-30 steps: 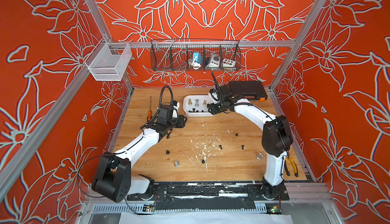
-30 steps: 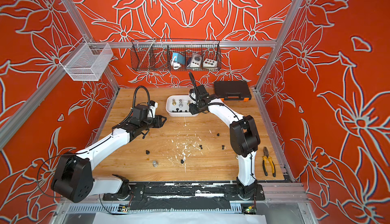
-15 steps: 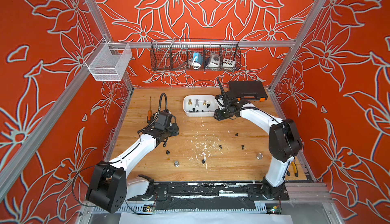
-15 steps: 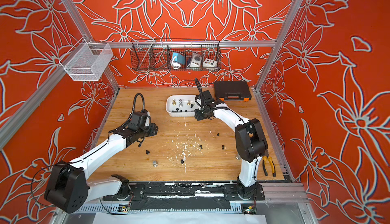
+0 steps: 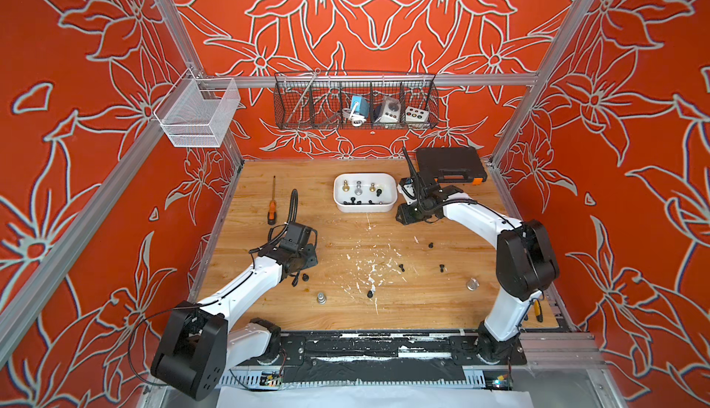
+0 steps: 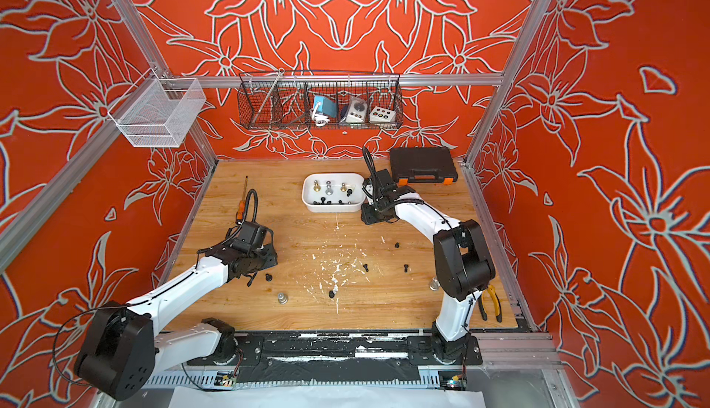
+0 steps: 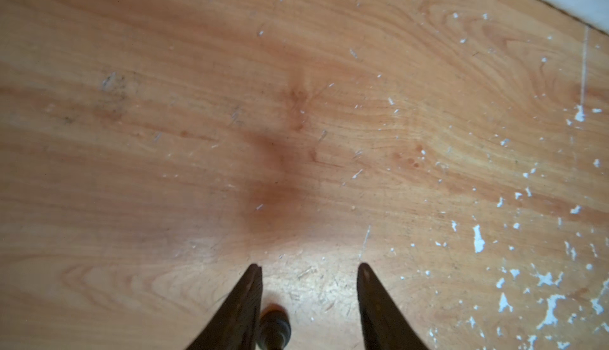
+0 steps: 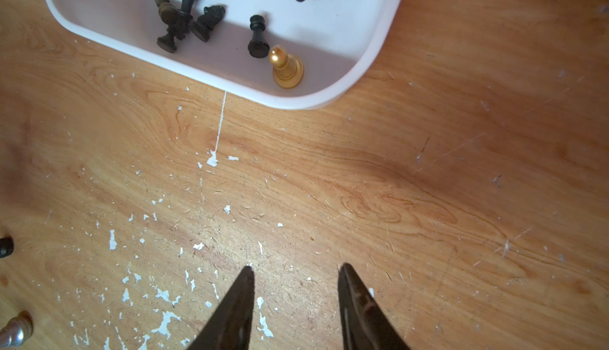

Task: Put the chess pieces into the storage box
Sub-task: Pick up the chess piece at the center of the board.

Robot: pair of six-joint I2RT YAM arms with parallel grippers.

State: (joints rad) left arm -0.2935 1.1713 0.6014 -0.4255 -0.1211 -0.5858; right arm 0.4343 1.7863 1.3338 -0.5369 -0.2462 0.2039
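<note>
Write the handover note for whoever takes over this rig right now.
Left claw: open, empty, a black piece on the table near its fingers.
Right claw: open, empty, over bare table beside the storage box.
Done: several gold, silver and black pieces lie in the box.
Left: that black piece, four more black pieces and two silver pieces, all on the table.

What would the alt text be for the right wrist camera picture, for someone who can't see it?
The right pincer stands open and empty above a paint-flecked wooden table. Beyond it, a corner of the white storage box holds several black chess pieces and one gold pawn.
</note>
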